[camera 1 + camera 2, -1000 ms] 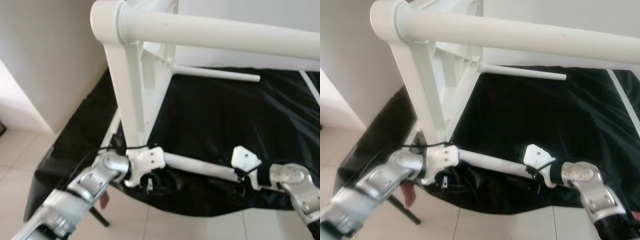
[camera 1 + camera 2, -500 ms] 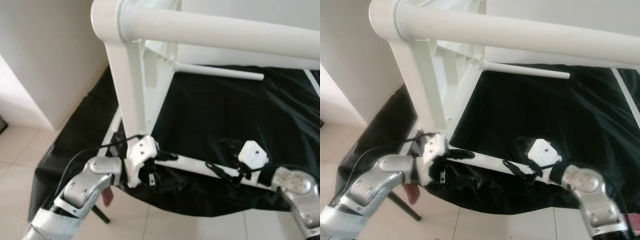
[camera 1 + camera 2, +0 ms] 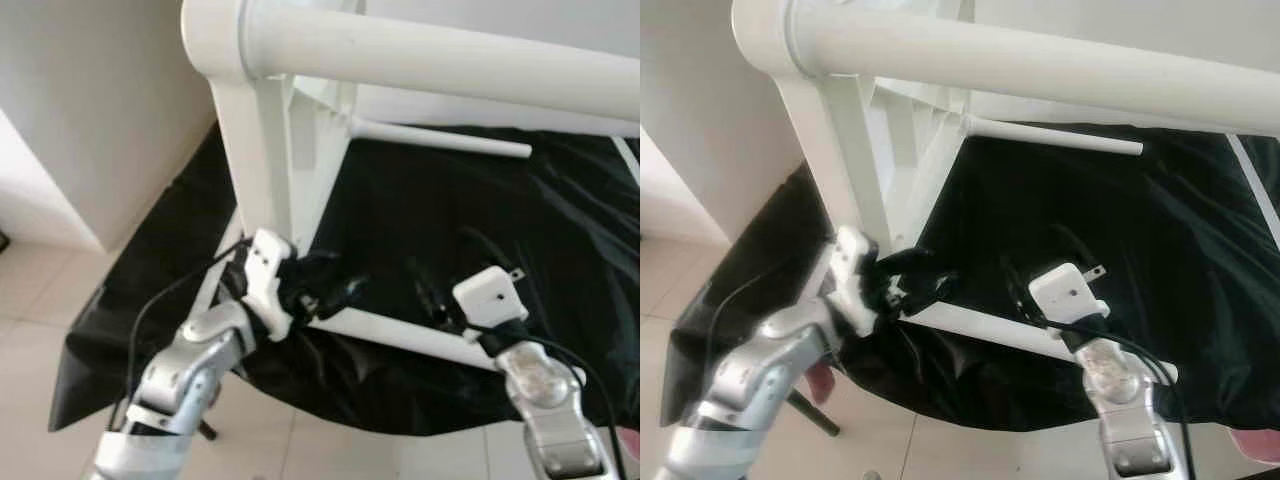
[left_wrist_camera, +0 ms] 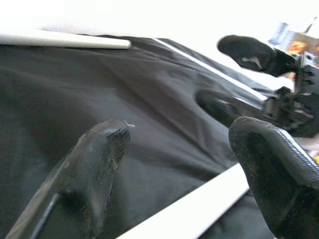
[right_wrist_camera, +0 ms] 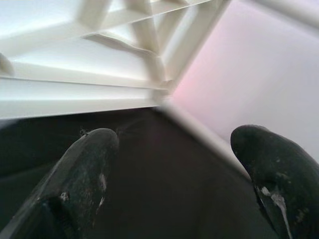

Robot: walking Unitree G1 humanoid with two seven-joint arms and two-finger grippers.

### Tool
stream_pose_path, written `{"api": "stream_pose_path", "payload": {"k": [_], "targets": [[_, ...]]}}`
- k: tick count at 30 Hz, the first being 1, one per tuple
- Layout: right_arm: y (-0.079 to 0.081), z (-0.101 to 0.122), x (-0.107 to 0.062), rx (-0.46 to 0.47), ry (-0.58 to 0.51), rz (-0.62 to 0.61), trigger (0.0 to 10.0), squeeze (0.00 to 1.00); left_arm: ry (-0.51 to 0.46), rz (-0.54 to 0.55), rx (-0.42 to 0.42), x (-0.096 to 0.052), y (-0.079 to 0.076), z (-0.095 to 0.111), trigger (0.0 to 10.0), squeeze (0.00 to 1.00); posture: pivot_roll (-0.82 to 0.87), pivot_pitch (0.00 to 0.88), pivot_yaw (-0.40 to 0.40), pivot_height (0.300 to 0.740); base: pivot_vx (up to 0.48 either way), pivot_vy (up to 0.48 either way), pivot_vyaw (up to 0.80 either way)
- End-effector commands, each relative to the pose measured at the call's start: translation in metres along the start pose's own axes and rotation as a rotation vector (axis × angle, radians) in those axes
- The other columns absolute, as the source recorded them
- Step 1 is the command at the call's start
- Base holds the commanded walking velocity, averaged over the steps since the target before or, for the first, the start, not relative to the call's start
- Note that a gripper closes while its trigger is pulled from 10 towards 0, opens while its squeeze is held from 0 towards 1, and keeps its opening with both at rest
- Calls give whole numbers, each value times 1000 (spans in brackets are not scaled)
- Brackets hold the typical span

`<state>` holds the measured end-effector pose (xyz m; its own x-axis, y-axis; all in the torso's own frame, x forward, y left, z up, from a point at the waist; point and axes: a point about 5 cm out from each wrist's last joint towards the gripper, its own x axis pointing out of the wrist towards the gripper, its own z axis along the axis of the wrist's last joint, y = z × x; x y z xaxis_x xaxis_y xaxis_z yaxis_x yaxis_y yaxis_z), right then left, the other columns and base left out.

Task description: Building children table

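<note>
Both grippers have let go of the white plastic rail [image 3: 400,338] lying low in the frame on the black sheet [image 3: 480,230], left gripper [image 3: 325,290] and right gripper [image 3: 1035,272] now spread wide above it, so the white table frame [image 3: 290,150] at upper left likely awaits a fresh grasp.

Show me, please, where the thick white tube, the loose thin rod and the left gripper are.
thick white tube [image 3: 450,60]: left eye view, mid-length.
loose thin rod [image 3: 440,137]: left eye view, its middle.
left gripper [image 3: 335,290]: left eye view, between fingertips.

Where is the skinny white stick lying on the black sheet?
The thin white rod lies on the black sheet at the far side, just behind the upright white table frame, beyond both grippers.
</note>
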<state>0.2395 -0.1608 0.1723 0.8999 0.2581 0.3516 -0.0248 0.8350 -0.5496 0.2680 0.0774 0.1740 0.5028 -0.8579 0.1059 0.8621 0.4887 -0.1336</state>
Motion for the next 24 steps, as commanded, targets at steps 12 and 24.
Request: {"api": "stream_pose_path", "payload": {"k": [12,24], "targets": [[9,-6,-9,-213,-23,-129,10000,0,60,96,-35,25,1,-20,10000,0,7,28,31,740,0,0,0],[18,-39,-18,434,278,-183,10000,0,54,82,84,4,2,-12,10000,0,-2,35,37,740,0,0,0]]}}
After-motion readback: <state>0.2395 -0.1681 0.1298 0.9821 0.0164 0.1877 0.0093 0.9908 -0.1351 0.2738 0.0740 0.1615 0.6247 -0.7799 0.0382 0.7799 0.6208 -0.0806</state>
